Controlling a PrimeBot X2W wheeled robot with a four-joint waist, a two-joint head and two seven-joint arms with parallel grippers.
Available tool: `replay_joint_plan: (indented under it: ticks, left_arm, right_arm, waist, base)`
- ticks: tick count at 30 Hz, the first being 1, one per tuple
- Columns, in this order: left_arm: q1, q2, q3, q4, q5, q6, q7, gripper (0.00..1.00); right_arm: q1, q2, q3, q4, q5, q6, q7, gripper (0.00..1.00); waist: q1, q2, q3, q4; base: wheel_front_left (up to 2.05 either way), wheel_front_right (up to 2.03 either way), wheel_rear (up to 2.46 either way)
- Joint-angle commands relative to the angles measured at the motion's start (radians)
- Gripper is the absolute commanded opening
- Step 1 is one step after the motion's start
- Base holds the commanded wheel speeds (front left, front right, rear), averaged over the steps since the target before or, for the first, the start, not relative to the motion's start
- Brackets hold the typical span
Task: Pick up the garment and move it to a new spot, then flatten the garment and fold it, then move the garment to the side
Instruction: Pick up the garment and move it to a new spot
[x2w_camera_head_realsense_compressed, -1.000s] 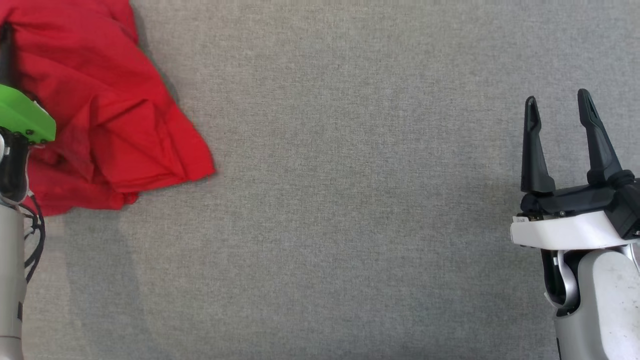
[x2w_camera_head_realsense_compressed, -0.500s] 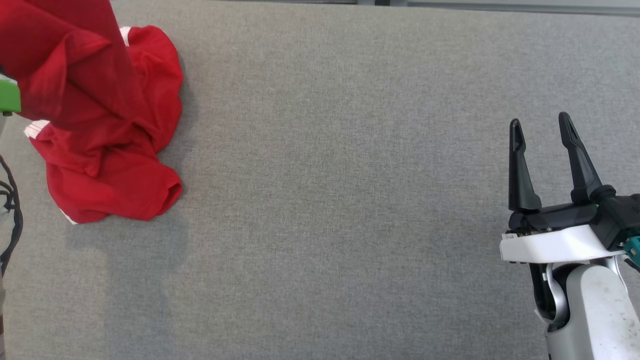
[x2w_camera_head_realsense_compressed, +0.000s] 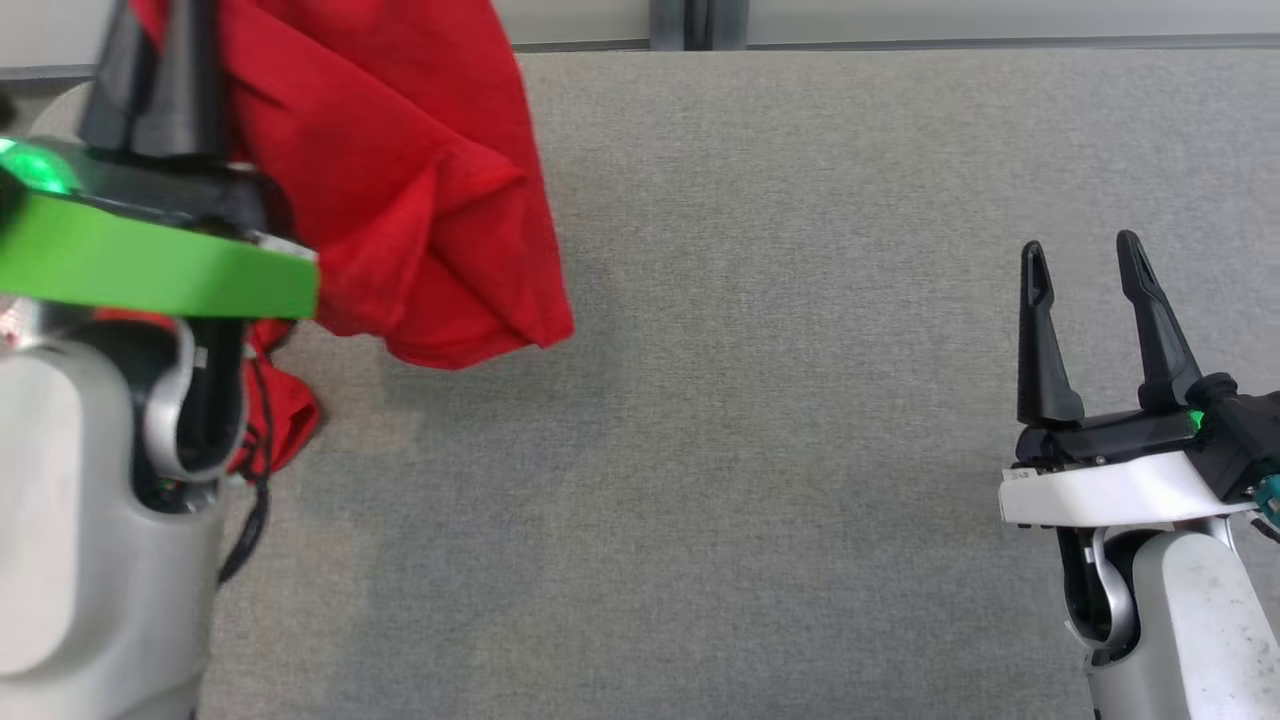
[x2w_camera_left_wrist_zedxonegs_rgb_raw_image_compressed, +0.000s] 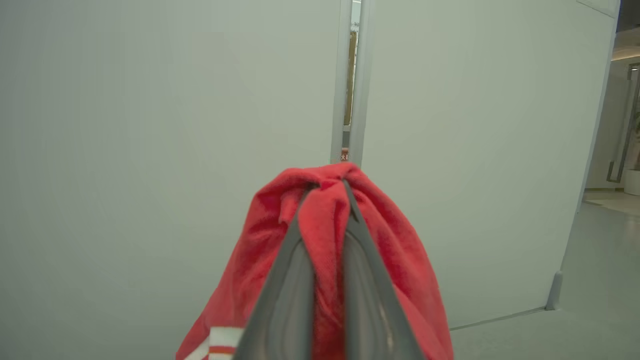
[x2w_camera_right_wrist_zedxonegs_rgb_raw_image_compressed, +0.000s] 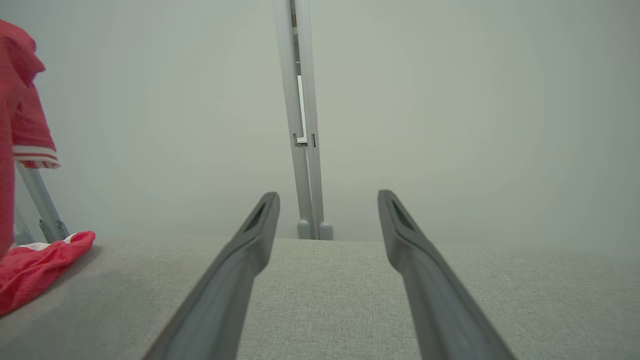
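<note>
Head view: the left gripper (x2w_camera_head_realsense_compressed: 160, 70) pinches the red garment (x2w_camera_head_realsense_compressed: 420, 180), which hangs lengthwise below it and just to its right. The right gripper (x2w_camera_head_realsense_compressed: 1080, 255) stands spread, well apart from the cloth. Left wrist view: cloth bunches between pressed-together fingers (a striped cuff shows). Right wrist view: another red garment rests on the grey table (x2w_camera_right_wrist_zedxonegs_rgb_raw_image_compressed: 350, 300), far to its left.
</note>
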Motion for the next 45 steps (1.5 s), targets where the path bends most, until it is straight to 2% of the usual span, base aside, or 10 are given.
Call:
replay_joint_plan:
  ticks: [1,10,16,20,21,22,27,32,36,45]
  left_arm:
    - [0.029,-0.021,-0.022,-0.004,0.015,0.009,-0.011,0.0]
    - [0.076,-0.154,-0.158,0.116,0.052,0.035,-0.068,0.0]
    - [0.02,-0.199,-0.198,0.27,0.109,0.078,-0.12,0.0]
    - [-0.025,-0.206,-0.199,0.385,0.145,0.109,-0.17,0.0]
    - [-0.036,-0.207,-0.204,0.41,0.154,0.113,-0.179,0.41]
    - [-0.046,-0.21,-0.209,0.443,0.162,0.12,-0.188,1.0]
    - [-0.073,-0.219,-0.227,0.55,0.165,0.114,-0.229,1.0]
    - [-0.068,-0.219,-0.24,0.586,0.165,0.092,-0.262,1.0]
    - [-0.038,-0.202,-0.252,0.559,0.18,0.072,-0.282,1.0]
    - [0.128,-0.128,-0.248,0.398,0.245,0.09,-0.299,1.0]
  right_arm:
    - [-0.011,-0.001,-0.001,0.001,0.006,-0.001,-0.003,1.0]
    - [-0.023,-0.001,0.004,0.0,0.025,-0.001,-0.003,1.0]
    - [-0.012,-0.001,-0.008,-0.004,0.045,-0.001,-0.003,1.0]
    - [-0.005,0.0,-0.001,-0.004,0.057,-0.001,-0.003,1.0]
    - [-0.005,-0.001,-0.001,-0.005,0.06,-0.001,-0.003,1.0]
    - [-0.005,0.0,0.001,-0.006,0.065,-0.001,-0.003,1.0]
    - [0.0,0.0,-0.007,-0.008,0.074,-0.001,-0.003,1.0]
    - [0.001,-0.001,-0.014,-0.007,0.058,-0.001,-0.003,1.0]
    - [0.004,-0.001,-0.018,-0.01,0.036,-0.001,-0.003,1.0]
    - [0.021,-0.001,0.004,-0.003,-0.01,-0.001,-0.003,1.0]
  waist:
    - [0.0,0.0,-0.003,-0.05]
    - [0.0,0.0,0.004,-0.222]
    - [0.0,0.0,0.026,-0.334]
    - [0.0,0.0,0.044,-0.391]
    - [0.0,0.0,0.048,-0.4]
    - [0.0,0.0,0.053,-0.411]
    - [0.0,0.0,0.061,-0.421]
    - [0.0,0.0,0.047,-0.37]
    - [0.0,0.0,0.024,-0.297]
    - [0.0,0.0,-0.041,-0.149]
  base:
    - [0.0,0.0,0.0]
    - [0.0,0.0,0.0]
    - [0.0,0.0,0.0]
    - [0.0,0.0,0.0]
    - [0.0,0.0,0.0]
    - [0.0,0.0,0.0]
    - [0.0,0.0,0.0]
    - [0.0,0.0,0.0]
    - [0.0,0.0,0.0]
    - [0.0,0.0,0.0]
